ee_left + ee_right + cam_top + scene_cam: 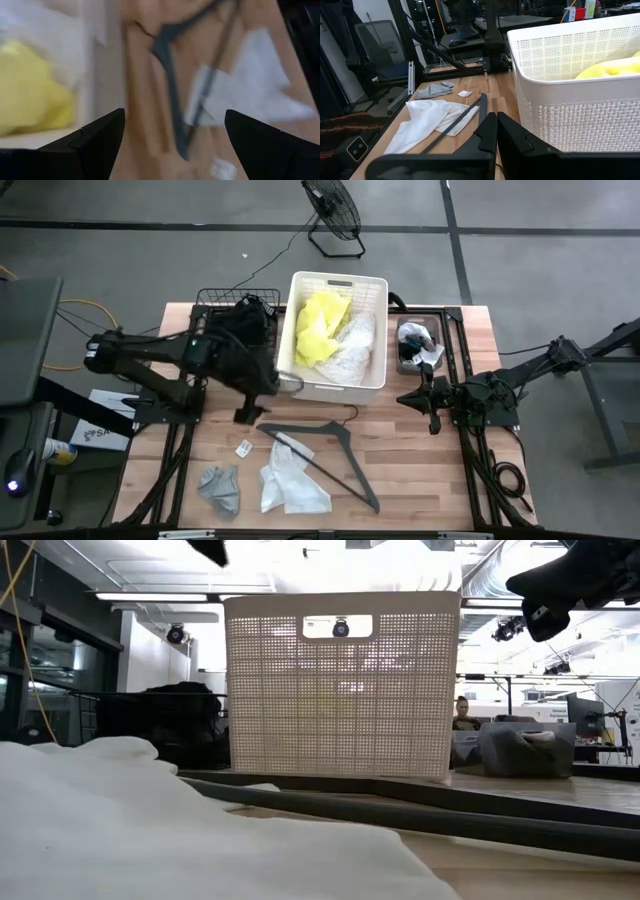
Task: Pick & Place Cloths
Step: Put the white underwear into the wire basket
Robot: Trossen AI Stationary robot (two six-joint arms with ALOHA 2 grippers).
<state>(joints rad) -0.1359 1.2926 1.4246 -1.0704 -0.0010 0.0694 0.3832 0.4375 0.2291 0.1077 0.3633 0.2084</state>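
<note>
My left gripper (247, 414) hangs with its fingers spread wide and nothing between them, just off the near left corner of the white basket (335, 385), over bare wood. I judge this to be the gap between one drop and the next pick: the neon yellow cloth (318, 330) and the white lacy cloth (350, 350) already lie inside the basket, while the white cloth (290, 485) and the small grey cloth (220, 488) lie on the table near the front edge. My right gripper (433, 412) waits with its fingers pressed together beside the basket's right side, holding nothing. The white cloth is the nearer target; it is a crumpled strip whose long axis runs roughly from the front edge of the table back toward the basket. The dark grey hanger (325, 455) lies across its upper end, one arm of it slanting over the fabric toward the front right. So I judge the next move calls for swinging toward the front, coming down on the free lower part of the cloth clear of the hanger, and pinching a raised fold. The grey cloth sits just left of it, apart, with no clear direction to it.
</note>
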